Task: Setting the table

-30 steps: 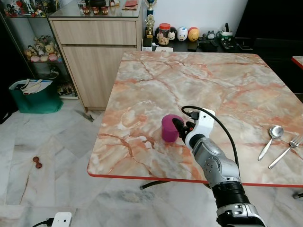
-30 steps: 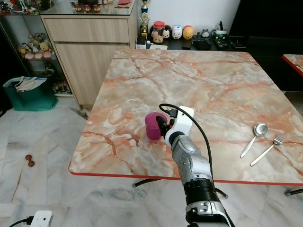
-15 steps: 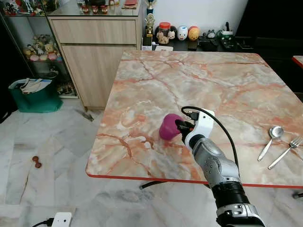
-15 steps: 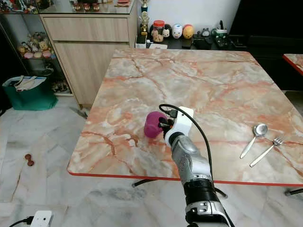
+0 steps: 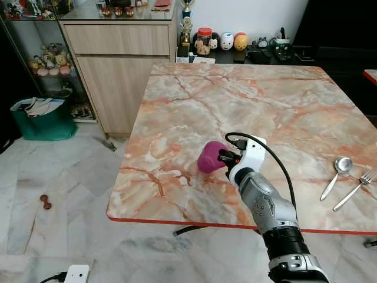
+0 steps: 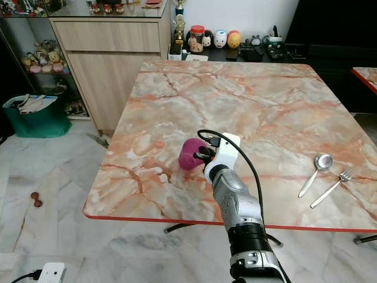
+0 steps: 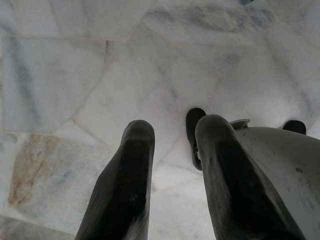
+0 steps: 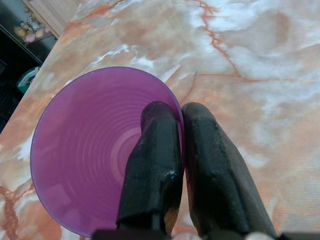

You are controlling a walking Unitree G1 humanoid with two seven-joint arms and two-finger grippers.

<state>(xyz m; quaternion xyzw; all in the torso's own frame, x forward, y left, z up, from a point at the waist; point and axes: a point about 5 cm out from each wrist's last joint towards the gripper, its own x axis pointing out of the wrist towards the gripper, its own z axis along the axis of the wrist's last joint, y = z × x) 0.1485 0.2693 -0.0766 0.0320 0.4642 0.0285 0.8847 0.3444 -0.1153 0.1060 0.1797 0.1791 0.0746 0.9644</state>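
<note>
Over table | right pincer pinching tilted purple cup rim

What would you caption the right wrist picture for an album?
Right gripper pinching the rim of a tilted purple cup above the marble table.

far past the bench you have a wooden cabinet on the left, with a trophy and small figurines beside it. a green bag sits on the marble floor at far left, and a white power strip lies near you.
</note>
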